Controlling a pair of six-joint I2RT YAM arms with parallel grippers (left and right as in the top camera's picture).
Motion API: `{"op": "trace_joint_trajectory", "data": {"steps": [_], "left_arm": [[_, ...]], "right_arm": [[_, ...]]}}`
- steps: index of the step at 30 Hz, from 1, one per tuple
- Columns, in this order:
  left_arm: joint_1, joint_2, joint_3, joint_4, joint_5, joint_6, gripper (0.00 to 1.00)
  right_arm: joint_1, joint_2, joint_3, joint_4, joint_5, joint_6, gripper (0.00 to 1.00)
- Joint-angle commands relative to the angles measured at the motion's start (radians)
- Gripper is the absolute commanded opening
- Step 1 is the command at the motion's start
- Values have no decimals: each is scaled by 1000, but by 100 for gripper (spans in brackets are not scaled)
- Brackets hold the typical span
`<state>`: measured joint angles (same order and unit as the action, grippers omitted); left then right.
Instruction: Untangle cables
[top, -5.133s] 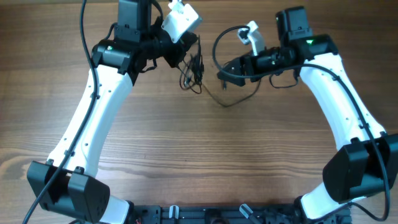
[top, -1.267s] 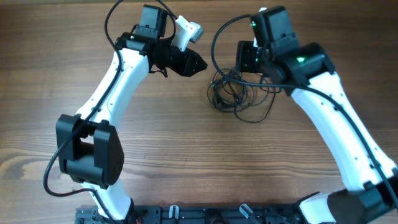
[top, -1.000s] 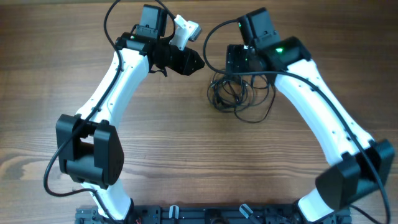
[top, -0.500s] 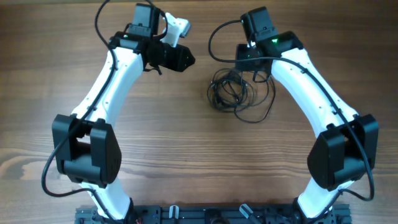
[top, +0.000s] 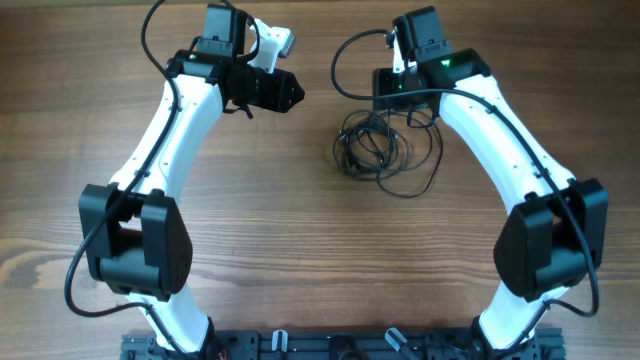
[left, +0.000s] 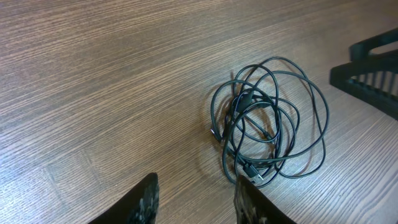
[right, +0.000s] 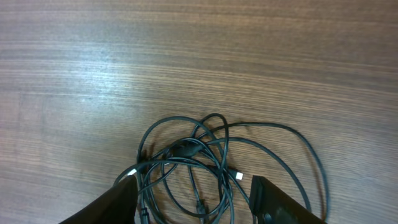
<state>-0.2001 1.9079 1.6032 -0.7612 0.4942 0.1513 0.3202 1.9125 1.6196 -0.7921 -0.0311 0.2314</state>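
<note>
Cables (top: 385, 155): you have one loose heap on the bare table (top: 300, 240), near the far middle, between the two arms and closer to the right one.
- Very thin black wires, several overlapping loops of uneven size.
- Left wrist view: the loops cross densest at the left of the heap (left: 267, 134). There a short, thicker dark piece sits in the strands. A small plug end lies at the near edge.
- Right wrist view: one wide loop swings out to the right of the heap (right: 211, 165). Two small pale tips show among the strands.
- All of it lies flat on the wood, nothing lifted.

Left gripper (left: 196, 180): released, fingers (left: 148, 196) spread with only wood between them. It is off to the left of the heap, not touching it.

Right gripper (right: 193, 183): released, jaws wide. It hangs over the far edge of the heap. Your wrist view shows the loops between the two fingers, but neither finger presses a wire.
</note>
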Motion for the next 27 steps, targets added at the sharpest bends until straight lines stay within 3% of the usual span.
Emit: {"op": "trace_joint_trajectory", "data": {"steps": [1,27], "left_arm": [[0,4,18,-3,10,-1,41],[0,-88,18,-14,24,-1,42]], "right_arm": [[-46,73,-10,3,-87,-47,59],[-61,192,-11,53,-121,-67,50]]}}
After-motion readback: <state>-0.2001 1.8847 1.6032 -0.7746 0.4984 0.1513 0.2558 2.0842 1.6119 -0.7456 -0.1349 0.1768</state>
